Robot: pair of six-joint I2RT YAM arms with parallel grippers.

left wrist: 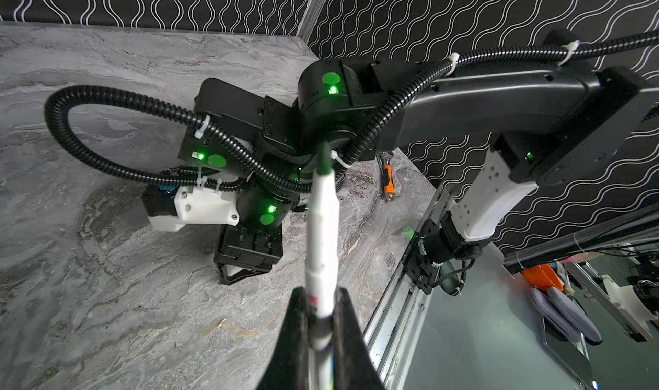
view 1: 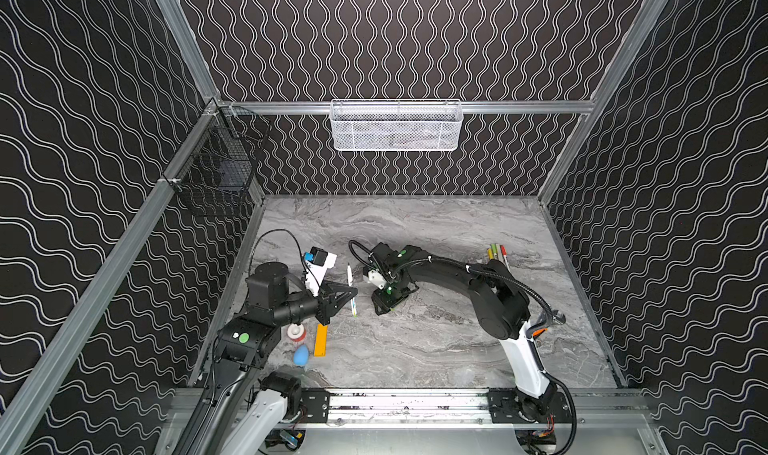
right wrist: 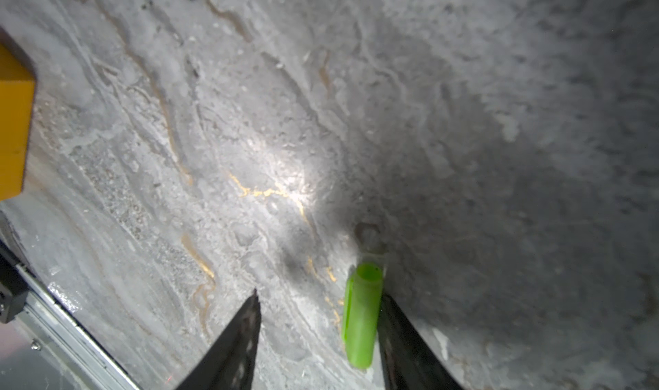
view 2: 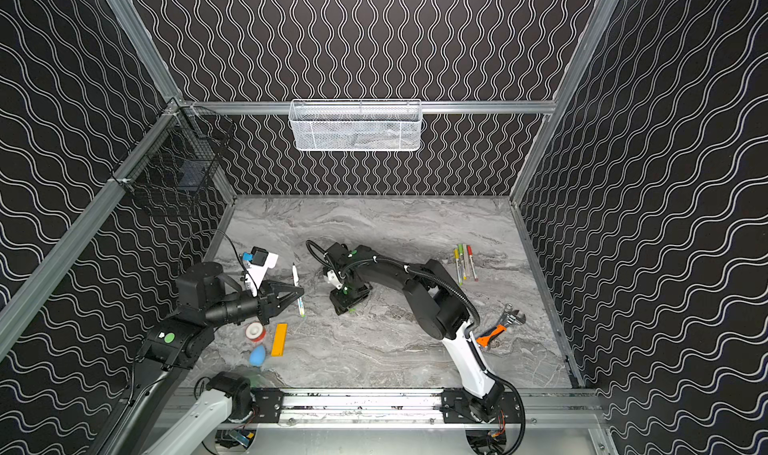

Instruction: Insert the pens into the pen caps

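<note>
My left gripper (left wrist: 319, 293) is shut on a white pen (left wrist: 322, 228) with a dark green tip; in both top views it holds the pen (view 1: 351, 290) (view 2: 297, 290) off the table, left of centre. My right gripper (right wrist: 321, 295) points down at the marble table (right wrist: 249, 121) and stands open. A bright green pen cap (right wrist: 360, 317) lies on the table between its jaws, against one finger and well apart from the other. In both top views the right gripper (view 1: 384, 307) (view 2: 347, 305) is just right of the held pen. More pens (view 1: 496, 255) (view 2: 465, 261) with yellow, green and red caps lie at the back right.
An orange-yellow bar (view 1: 320, 340) (right wrist: 14, 131), a blue egg-shaped blob (view 1: 301, 355) and a white-and-red tape roll (view 1: 296, 332) lie under the left arm. An orange-handled wrench (view 2: 498, 328) lies at the right. A white mesh basket (view 1: 396, 126) and a black wire basket (view 1: 220, 170) hang on the walls.
</note>
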